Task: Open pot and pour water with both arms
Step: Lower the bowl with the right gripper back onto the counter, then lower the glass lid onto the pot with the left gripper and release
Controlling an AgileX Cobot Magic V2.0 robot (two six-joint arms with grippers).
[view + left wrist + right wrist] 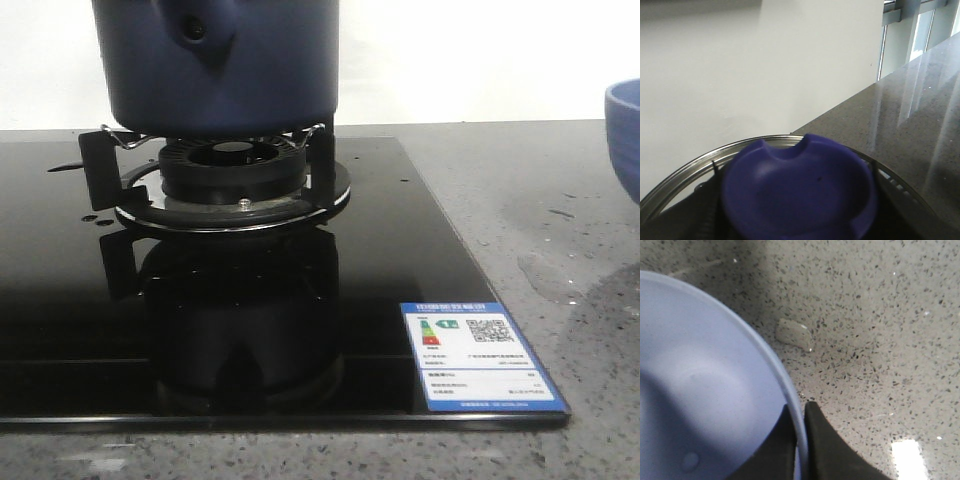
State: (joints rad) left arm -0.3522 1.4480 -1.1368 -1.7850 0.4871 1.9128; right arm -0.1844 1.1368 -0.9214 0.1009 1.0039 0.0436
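The dark navy pot (220, 60) stands on the gas burner (235, 175), and its top is cut off by the front view. In the left wrist view a blue-violet lid knob (800, 195) fills the space between the fingers of my left gripper (799, 225), which show only as dark shapes on either side. The lid's steel rim (685, 172) curves behind the knob. My right gripper (801, 412) is shut on the rim of the pale blue bowl (700, 380), one finger inside and one outside. The bowl (625, 130) shows at the front view's right edge.
A black glass cooktop (60, 300) with a blue energy sticker (478, 352) lies in the speckled grey counter (560, 220). Wet patches mark the counter right of the cooktop. A small puddle of water lies on the counter by the bowl.
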